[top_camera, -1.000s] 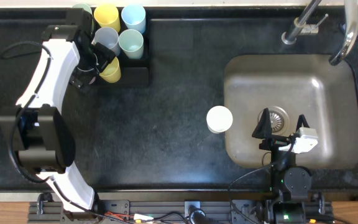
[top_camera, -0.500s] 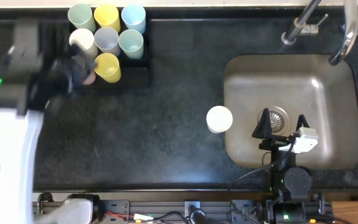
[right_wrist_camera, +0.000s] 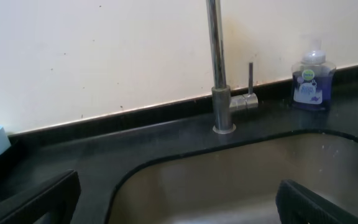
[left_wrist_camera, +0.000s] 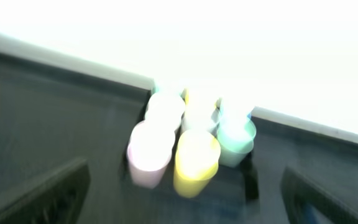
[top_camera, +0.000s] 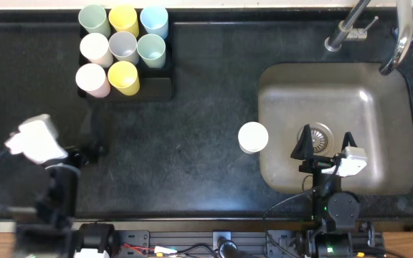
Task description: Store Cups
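My left claw [left_wrist_camera: 185, 196] has pulled back from the rack [top_camera: 158, 86] toward the near edge of the bench [top_camera: 192, 165], fingers apart, empty. Eight cups [top_camera: 123, 75] stand racked. From above, a white cup [top_camera: 253, 137] stands beside the sink [top_camera: 378, 107], where the right claw [top_camera: 326, 141] hangs apart. Its wrist camera catches a soap bottle [right_wrist_camera: 313, 81].

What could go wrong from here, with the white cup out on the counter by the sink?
1. The white round cup stands right at the steel sink's rim; a clumsy approach by the open right gripper could tip it into the basin.
2. The black tray's only free slot is a corner one beside the yellow plastic cup and the mint cup; a skewed drop might knock those over.
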`<state>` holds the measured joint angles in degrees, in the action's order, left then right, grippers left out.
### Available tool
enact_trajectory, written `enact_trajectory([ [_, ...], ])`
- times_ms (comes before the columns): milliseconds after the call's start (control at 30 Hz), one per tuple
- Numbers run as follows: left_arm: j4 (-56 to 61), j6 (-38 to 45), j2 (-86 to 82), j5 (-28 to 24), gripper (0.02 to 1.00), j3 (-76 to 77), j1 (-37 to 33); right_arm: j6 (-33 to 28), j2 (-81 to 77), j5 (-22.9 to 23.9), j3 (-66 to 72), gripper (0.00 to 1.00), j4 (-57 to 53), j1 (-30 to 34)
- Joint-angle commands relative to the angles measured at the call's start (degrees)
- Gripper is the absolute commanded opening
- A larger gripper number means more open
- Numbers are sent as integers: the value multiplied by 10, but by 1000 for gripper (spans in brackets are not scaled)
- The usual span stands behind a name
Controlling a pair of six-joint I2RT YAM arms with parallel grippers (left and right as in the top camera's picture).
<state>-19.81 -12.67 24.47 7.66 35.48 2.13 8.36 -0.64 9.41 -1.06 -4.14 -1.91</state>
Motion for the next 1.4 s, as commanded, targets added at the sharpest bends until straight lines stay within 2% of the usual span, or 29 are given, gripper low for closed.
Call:
enact_trajectory([
  [33, 311, 114, -89, -77, 998, -206, -3, 2, 4, 1, 7, 998, 3, 2],
  [67, 369, 114, -104, -81, 998, -239, -3, 2, 4, 1, 7, 998, 3, 2],
  [133, 405, 114, -134, -80, 998, -279, -2, 2, 4, 1, 7, 996, 3, 2],
  [367, 266, 115, -242, -75, 998, -344, -3, 2, 4, 1, 7, 998, 3, 2],
  [633, 148, 114, -243, -75, 998, -350, -7, 2, 4, 1, 7, 998, 3, 2],
  [1400, 150, 114, -243, -75, 998, -350, -7, 2, 4, 1, 7, 996, 3, 2],
])
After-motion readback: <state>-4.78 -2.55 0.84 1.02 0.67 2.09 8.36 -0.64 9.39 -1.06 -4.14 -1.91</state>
